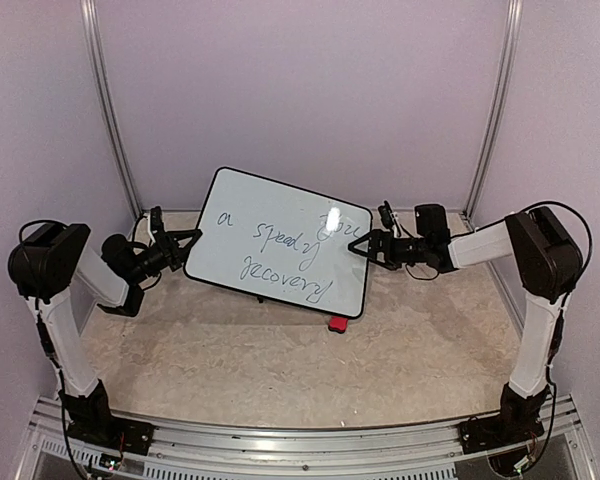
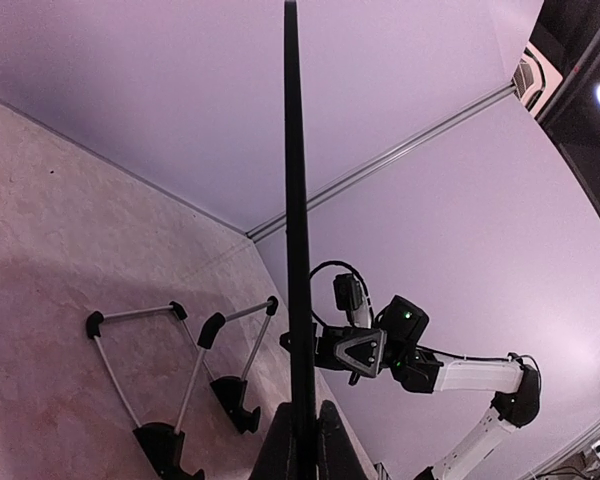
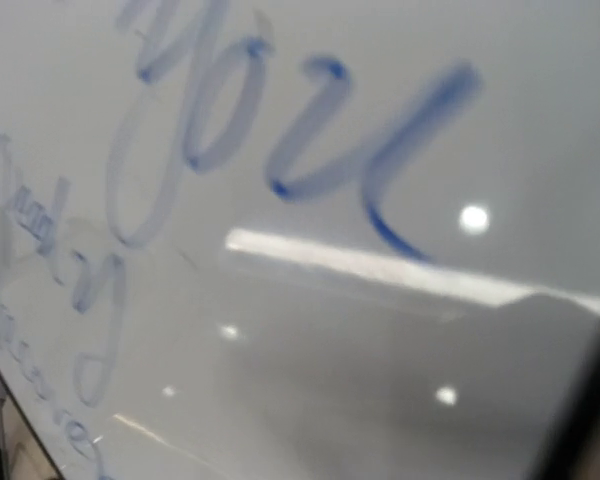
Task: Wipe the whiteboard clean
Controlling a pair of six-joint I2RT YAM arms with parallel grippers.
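Plainly the whiteboard [image 1: 280,235] sits tilted up over the far middle of the tabletop [image 1: 230,350], its face toward the overhead camera and blue handwriting [image 1: 280,262] running across it. The left gripper [image 1: 185,245] is pressed together on the left rim. In the left wrist view the whiteboard shows edge-on as a thin black line [image 2: 295,250], nipped between the fingers [image 2: 280,455]. The right gripper [image 1: 363,245] stands spread wide by the right edge, its camera filled by the glossy face [image 3: 330,350]; whether it touches the surface I cannot tell.

The whiteboard looks stiff, thin and light, but it is broad, so a single pinch at one rim would likely let it swing or twist under wiping pressure. Its face looks slick, which makes the rim the better hold, clear of the writing. A small red eraser [image 1: 336,324] lies on the tabletop just beside the lower right corner.
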